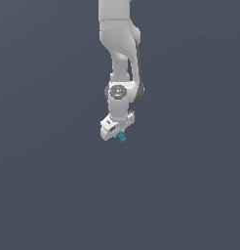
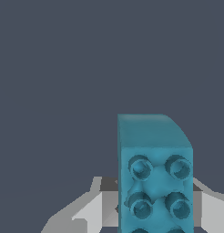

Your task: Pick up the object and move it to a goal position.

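Observation:
The object [image 1: 122, 137] is a small teal-blue block. It pokes out below the white gripper [image 1: 119, 135] at the end of the arm, near the middle of the exterior view. In the wrist view the object [image 2: 155, 177] fills the near part of the picture, its studded end facing the camera and a sloped face on its far end. Pale grey fingers [image 2: 89, 211] stand on both sides of it, touching its sides. The gripper is shut on the object, which looks lifted off the grey ground.
A flat, plain dark grey ground [image 1: 53, 185] lies all around. The white arm [image 1: 119, 39] comes down from the top of the exterior view. No goal marker shows.

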